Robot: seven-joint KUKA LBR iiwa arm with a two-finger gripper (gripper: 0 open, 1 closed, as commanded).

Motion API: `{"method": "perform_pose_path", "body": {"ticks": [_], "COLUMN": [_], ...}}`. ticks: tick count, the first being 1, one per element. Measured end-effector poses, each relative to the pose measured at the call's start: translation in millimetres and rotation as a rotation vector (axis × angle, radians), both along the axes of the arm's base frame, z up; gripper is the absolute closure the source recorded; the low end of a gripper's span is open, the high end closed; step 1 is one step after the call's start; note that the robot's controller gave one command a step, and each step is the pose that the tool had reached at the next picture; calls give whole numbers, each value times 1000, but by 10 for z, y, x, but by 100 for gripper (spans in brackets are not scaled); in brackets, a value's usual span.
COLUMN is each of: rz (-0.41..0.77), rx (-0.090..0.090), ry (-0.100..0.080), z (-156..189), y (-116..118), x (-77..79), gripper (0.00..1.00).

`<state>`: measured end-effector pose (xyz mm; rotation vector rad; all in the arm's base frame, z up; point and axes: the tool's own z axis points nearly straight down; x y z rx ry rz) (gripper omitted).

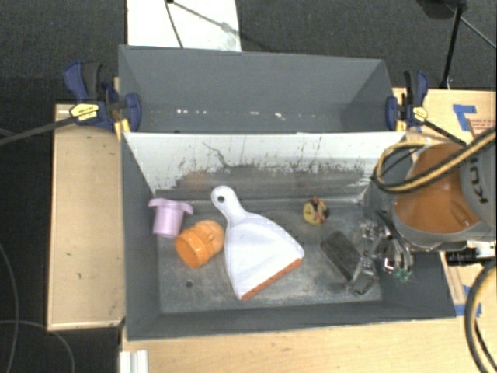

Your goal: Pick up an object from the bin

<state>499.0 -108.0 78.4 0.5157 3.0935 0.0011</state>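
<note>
My gripper [365, 272] is down at the right end of the bin, near the floor. Just to its left, and touching or nearly touching it, lies a flat dark grey block [338, 254]. A small yellow and brown toy [314, 211] sits further back, to the upper left of the gripper. I see nothing held in the gripper.
A white dustpan [256, 249] with an orange edge lies in the middle of the bin. Left of it are an orange rounded piece [200, 242] and a pale purple cup-like piece [166, 217]. The arm with its orange cover and cables hangs over the right rim.
</note>
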Motion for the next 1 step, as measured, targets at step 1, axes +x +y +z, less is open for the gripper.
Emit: {"method": "perform_pose_path", "body": {"ticks": [1], "rz": [-111], "rx": [1], "ry": [3], "z": [-76], "y": [34], "x": [-143], "gripper": [100]}}
